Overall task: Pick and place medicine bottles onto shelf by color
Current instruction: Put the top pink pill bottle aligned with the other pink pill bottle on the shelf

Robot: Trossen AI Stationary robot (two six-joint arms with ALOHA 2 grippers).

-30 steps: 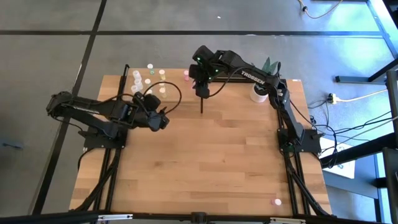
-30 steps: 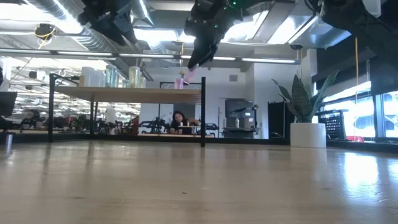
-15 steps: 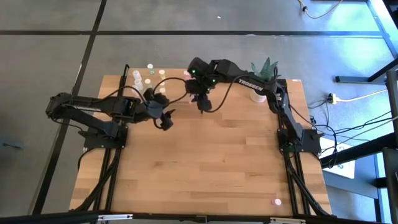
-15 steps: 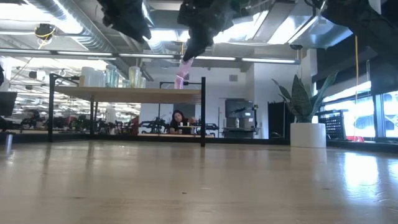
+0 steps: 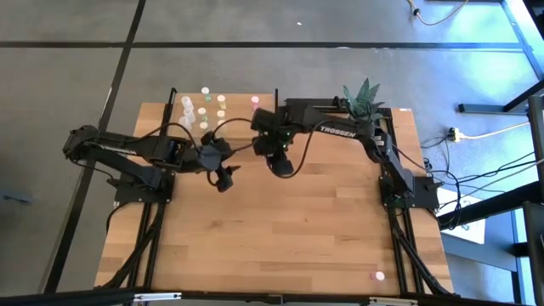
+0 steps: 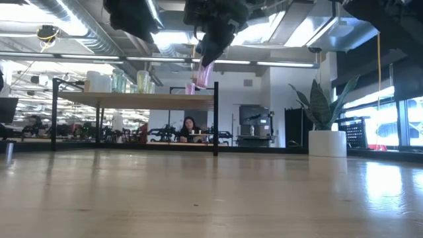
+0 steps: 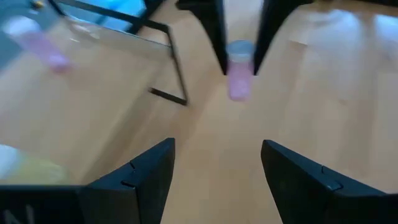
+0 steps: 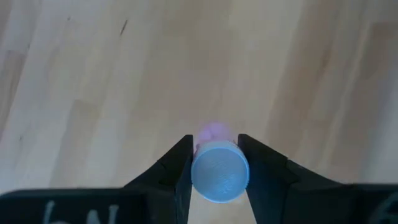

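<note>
1. The right gripper [image 5: 274,160] has moved. A moment ago it was up by the black corner post; now it sits lower in the high view, near the middle of the frame, over the bare table [image 5: 280,246].
2. It is holding a small pink bottle [image 8: 219,169]. Its two dark fingers [image 8: 177,163] press on both sides of the bottle.
3. In the low view the pink bottle [image 6: 203,74] hangs high in the air, near the top middle of the frame. It is in line with the right end of the shelf [image 6: 135,100] and a bit above it.
4. The left gripper [image 5: 223,176] has moved too. It has slid toward the middle, and now it is close to the right gripper. Its fingers [image 7: 140,171] are spread wide and hold nothing. Its own camera looks right at the pink bottle [image 7: 239,68].
5. I think this means the pink bottle is not on the shelf yet. It has come away from the shelf edge, so this step is not done.
6. Other little bottles [image 5: 205,106] stand in the upper left of the high view. One more pink one [image 5: 255,100] stands alone near the top middle.
7. The right arm has white letters, "TROSSEN" [image 5: 334,130]. I cannot read any words on the bottles.
8. A plant in a white pot [image 6: 326,141] stands at the right of the low view.
</note>
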